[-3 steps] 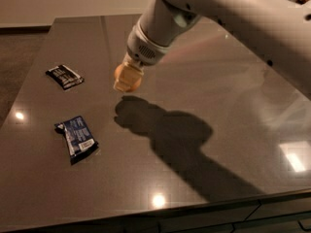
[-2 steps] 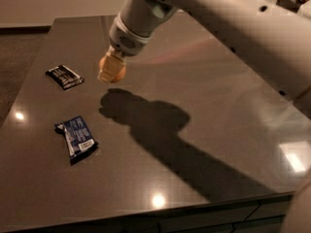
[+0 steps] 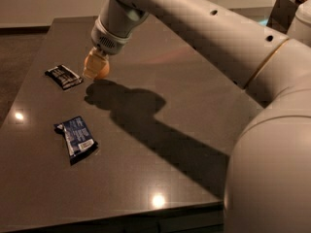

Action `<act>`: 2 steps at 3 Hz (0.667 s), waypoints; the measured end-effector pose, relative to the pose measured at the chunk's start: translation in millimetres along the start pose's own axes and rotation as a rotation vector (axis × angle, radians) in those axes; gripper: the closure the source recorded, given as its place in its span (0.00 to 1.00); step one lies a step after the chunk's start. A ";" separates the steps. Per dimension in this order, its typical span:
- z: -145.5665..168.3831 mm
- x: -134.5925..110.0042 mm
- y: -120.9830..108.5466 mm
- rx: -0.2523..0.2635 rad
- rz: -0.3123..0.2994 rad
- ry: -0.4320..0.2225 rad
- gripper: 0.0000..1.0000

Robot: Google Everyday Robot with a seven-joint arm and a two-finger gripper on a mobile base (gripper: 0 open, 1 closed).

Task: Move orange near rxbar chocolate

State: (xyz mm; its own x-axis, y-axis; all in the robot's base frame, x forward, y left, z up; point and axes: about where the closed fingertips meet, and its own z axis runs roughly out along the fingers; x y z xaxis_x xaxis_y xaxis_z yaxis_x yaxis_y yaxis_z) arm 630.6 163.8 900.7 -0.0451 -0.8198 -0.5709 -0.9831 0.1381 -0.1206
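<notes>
Near the far left part of the dark table [image 3: 146,188], the orange [image 3: 103,70] is gripped between the fingers [image 3: 90,66] of the gripper [image 3: 95,71], which are clenched around it. It is held just beside the right end of the rxbar chocolate [image 3: 63,76], low over the surface; contact with the table cannot be told. Closer to the front edge, well apart, a crumpled blue wrapper [image 3: 77,138] is seen lying flat. A shadow [image 3: 141,113] is cast beside the orange by the arm [image 3: 194,18].
</notes>
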 end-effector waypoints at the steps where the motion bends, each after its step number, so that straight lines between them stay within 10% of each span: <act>1: 21.1 -6.8 -1.7 -0.005 0.000 -0.006 1.00; 2: 43.4 -10.8 -1.9 -0.014 0.001 0.000 0.98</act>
State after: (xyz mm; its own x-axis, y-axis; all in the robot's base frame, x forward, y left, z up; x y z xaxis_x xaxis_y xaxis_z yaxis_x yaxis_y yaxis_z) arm 640.7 196.5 871.8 -0.0465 -0.8195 -0.5712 -0.9854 0.1315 -0.1085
